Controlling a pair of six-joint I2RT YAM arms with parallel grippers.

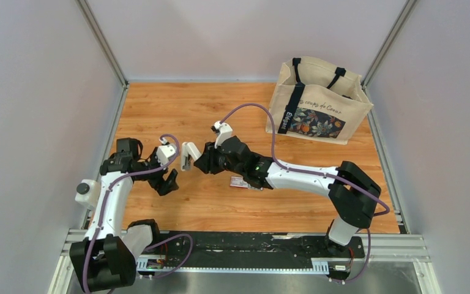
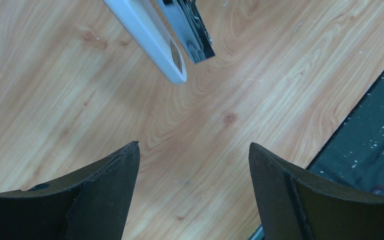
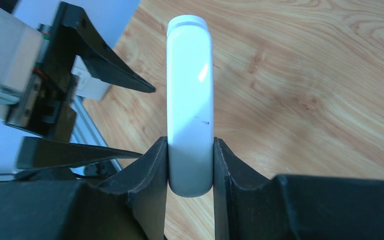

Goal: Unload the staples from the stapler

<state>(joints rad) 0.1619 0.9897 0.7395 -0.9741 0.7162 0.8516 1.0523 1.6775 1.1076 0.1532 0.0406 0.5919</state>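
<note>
The white stapler (image 1: 187,155) is held off the table, gripped at its front end by my right gripper (image 1: 201,163), which is shut on it. In the right wrist view the stapler's white body (image 3: 190,95) stands between the fingers of that gripper (image 3: 190,167). In the left wrist view the white body (image 2: 147,37) and the opened metal magazine (image 2: 189,27) hang apart above the wood. My left gripper (image 1: 171,173) is open and empty just left of the stapler; its gap (image 2: 194,150) shows only bare table. No staples can be made out.
A small red-and-white box (image 1: 239,181) lies on the wooden table (image 1: 208,110) under the right forearm. A cloth tote bag (image 1: 318,101) stands at the back right. The black rail (image 2: 375,130) runs along the table's near edge.
</note>
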